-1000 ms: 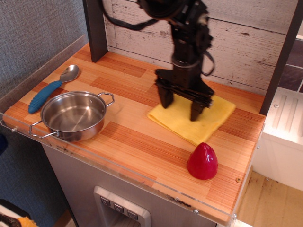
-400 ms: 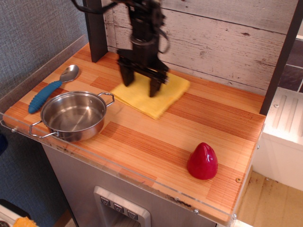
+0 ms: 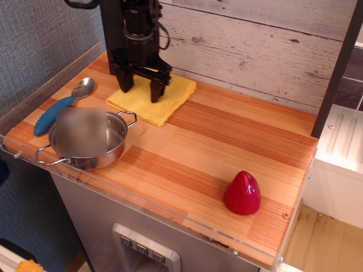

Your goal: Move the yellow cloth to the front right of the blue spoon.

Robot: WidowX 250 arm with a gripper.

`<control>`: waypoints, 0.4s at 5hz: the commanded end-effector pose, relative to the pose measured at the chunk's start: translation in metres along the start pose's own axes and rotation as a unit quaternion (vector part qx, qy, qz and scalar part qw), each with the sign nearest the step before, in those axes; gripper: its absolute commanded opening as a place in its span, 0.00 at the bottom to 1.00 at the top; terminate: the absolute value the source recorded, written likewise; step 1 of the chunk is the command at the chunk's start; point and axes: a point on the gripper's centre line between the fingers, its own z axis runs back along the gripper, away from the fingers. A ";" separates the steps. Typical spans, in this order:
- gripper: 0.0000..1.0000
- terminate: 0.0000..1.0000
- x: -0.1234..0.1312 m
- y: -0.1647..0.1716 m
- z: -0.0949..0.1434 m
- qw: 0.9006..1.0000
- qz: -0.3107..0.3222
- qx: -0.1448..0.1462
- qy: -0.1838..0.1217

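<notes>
The yellow cloth (image 3: 170, 96) lies flat on the wooden counter at the back left, just right of the blue spoon (image 3: 54, 113) and behind the steel pot (image 3: 122, 139). The spoon lies at the left edge, with its blue handle toward the front and its silver bowl toward the back. My gripper (image 3: 140, 88) stands upright over the cloth's left half. Its two black fingers (image 3: 156, 90) are spread apart and their tips rest on the fabric. Part of the cloth is hidden behind the fingers.
A red cone-shaped object (image 3: 243, 192) stands at the front right. A dark post (image 3: 113, 34) rises at the back left, close behind my arm. A plank wall (image 3: 255, 45) bounds the back. A clear rail (image 3: 51, 79) edges the front side.
The gripper and the yellow cloth have moved together from the middle right of the counter to the back left, ending beside the spoon. The pot, spoon and red object have not moved.
</notes>
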 end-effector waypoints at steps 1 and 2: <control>1.00 0.00 -0.012 0.016 0.005 1.000 0.010 -0.028 0.005; 1.00 0.00 0.003 0.013 0.045 0.997 0.012 -0.065 -0.034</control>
